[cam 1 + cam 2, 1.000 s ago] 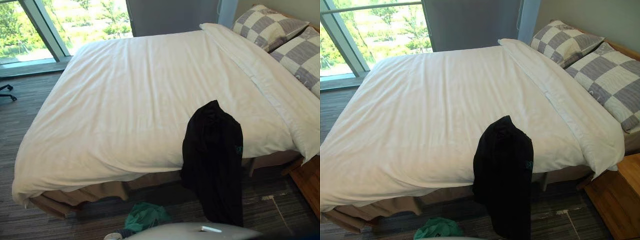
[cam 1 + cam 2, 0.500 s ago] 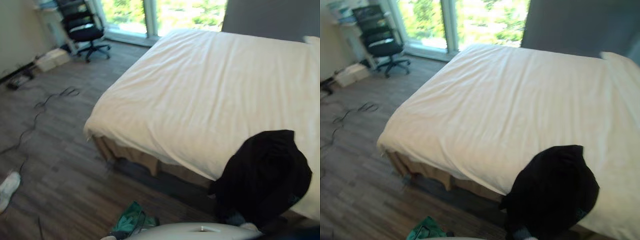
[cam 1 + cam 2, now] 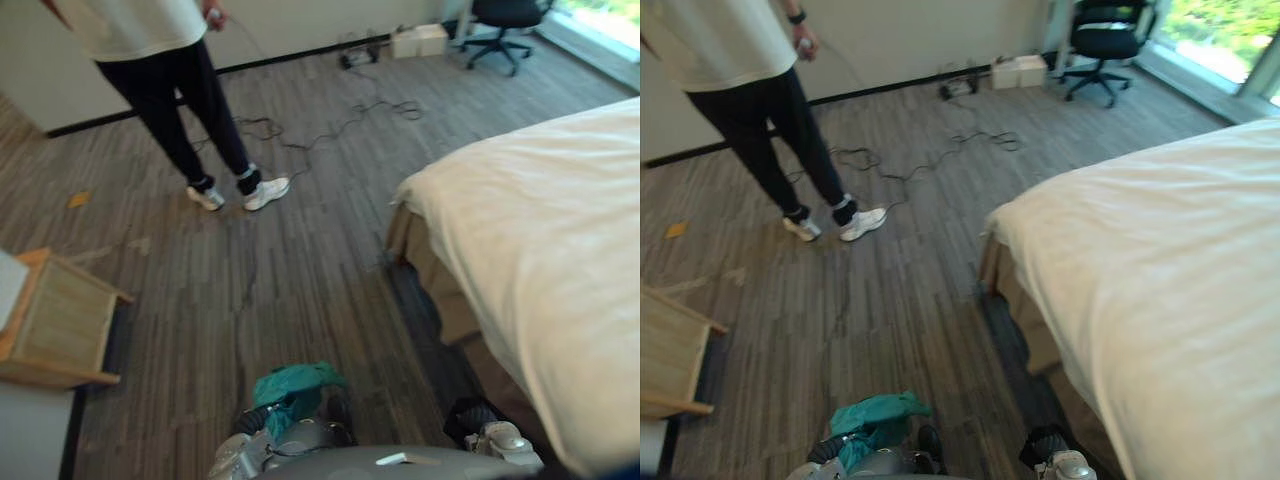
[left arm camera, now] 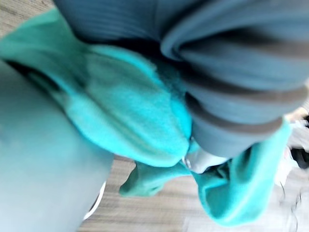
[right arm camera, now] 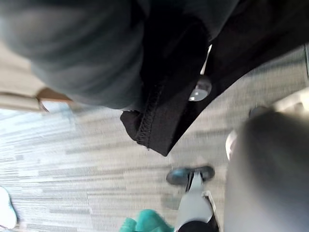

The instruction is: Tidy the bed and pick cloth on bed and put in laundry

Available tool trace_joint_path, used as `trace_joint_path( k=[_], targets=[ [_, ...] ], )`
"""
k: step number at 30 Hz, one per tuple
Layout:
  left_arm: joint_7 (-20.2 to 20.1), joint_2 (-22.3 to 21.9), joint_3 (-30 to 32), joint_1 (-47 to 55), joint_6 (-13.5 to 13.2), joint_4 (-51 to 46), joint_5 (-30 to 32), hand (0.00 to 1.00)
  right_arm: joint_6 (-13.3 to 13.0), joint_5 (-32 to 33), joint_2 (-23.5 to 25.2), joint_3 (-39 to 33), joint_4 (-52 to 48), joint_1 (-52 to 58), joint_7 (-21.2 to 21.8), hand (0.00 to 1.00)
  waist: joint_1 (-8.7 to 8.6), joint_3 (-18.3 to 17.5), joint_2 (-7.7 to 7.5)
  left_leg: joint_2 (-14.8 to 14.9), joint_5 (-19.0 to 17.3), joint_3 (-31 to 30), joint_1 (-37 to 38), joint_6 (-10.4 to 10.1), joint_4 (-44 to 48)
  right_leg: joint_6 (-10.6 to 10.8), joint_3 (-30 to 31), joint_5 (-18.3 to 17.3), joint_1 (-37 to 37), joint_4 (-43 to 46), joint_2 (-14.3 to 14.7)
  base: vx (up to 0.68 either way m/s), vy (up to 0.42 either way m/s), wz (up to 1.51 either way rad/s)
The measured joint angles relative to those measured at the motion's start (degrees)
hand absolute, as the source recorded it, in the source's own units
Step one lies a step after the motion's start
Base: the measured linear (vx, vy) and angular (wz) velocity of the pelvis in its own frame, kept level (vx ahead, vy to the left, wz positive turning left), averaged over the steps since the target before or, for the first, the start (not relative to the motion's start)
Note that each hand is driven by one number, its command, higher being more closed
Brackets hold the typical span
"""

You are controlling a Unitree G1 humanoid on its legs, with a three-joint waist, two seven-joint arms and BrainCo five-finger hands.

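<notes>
Since teal cloth drapes your left hand and black cloth your right hand, grips hidden beyond telling, carry both clear of the floor, turning slowly.

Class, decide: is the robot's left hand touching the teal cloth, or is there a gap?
Touching. In the left wrist view the teal cloth lies bunched right against the ribbed cover of the left hand, with no gap.
</notes>
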Motion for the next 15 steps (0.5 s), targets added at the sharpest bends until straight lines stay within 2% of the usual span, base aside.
trace_joint_path(
  k=[2,4,5,8,9,10,11,13,15],
  targets=[
    [-1.2,0.6,-0.1,-0.5,0.5,0.4,1.6,1.0,0.1,1.4,1.4,-1.6,-0.5,0.3,0.1,1.0,0.23,0.2,-0.59,-1.0,0.9,-2.9,2.0,0.3,-3.0,0.4,0.1,1.0,0.9,0.2,0.1,0.16,0.059,0.68],
    [-2.1,1.4,-0.7,-1.5,0.8,1.9,1.8,1.0,0.2,2.7,1.6,-2.3,-0.8,1.2,0.0,1.0,1.16,0.2,-0.65,-2.3,1.8,-6.8,4.7,0.9,-5.8,-1.6,-0.8,3.7,1.6,1.3,0.4,0.15,0.0,0.87],
    [-2.8,1.5,-1.2,-1.6,0.6,2.5,1.9,1.0,0.2,3.8,1.5,-2.5,-0.8,1.6,0.0,1.0,1.3,0.1,-0.49,-2.8,2.3,-8.4,5.6,1.1,-6.7,-1.7,-1.0,5.0,2.3,2.4,0.5,0.19,-0.013,0.99],
    [-4.6,1.7,-1.5,-1.8,0.8,2.6,5.4,1.0,0.1,7.9,1.4,-4.2,-0.8,2.8,-0.1,1.0,1.57,-0.3,0.66,-2.9,2.4,-13.0,7.1,1.2,-7.9,-8.1,-0.1,9.0,1.4,10.3,-0.9,0.14,-0.008,0.84],
    [-4.9,2.2,-3.0,-1.9,1.1,2.8,6.9,1.0,0.0,10.2,1.1,-4.3,-1.0,2.9,-0.1,1.0,1.25,-0.3,1.21,-2.6,2.3,-15.1,7.3,1.2,-8.2,-10.1,4.3,6.9,-1.2,14.7,-1.2,0.16,0.0,0.89],
    [-5.0,2.9,-4.0,-2.3,1.3,2.9,8.6,1.0,0.0,12.4,1.1,-4.2,-1.4,2.9,0.1,1.0,1.2,0.0,1.5,-2.4,1.9,-17.6,7.4,0.8,-8.2,-7.0,10.4,2.2,-4.0,14.3,1.2,0.12,0.0,0.94],
    [-5.0,3.3,-4.3,-2.7,1.5,3.3,9.2,1.0,-0.1,13.8,1.0,-4.2,-1.5,2.9,0.2,1.0,1.08,0.2,1.58,-2.3,2.0,-18.9,7.4,0.7,-8.2,-5.9,13.4,0.3,-5.4,13.5,2.8,0.12,-0.012,0.96],
    [-5.7,3.8,-4.8,-4.1,2.2,4.9,11.1,1.0,-1.1,18.1,0.7,-4.2,-1.4,3.6,0.5,1.0,0.99,0.5,1.88,-1.7,2.1,-22.3,8.0,0.4,-8.1,-4.7,22.4,-4.2,-9.8,8.1,8.3,0.08,-0.018,0.83],
    [-5.7,3.9,-4.8,-4.1,2.2,4.9,12.1,1.0,-2.3,20.0,0.7,-3.9,-1.3,4.0,1.3,1.0,0.82,0.6,1.7,-1.6,1.8,-24.1,8.9,-0.2,-7.6,-5.1,27.4,-4.6,-11.7,4.7,10.9,0.06,-0.037,0.62]
  ],
)
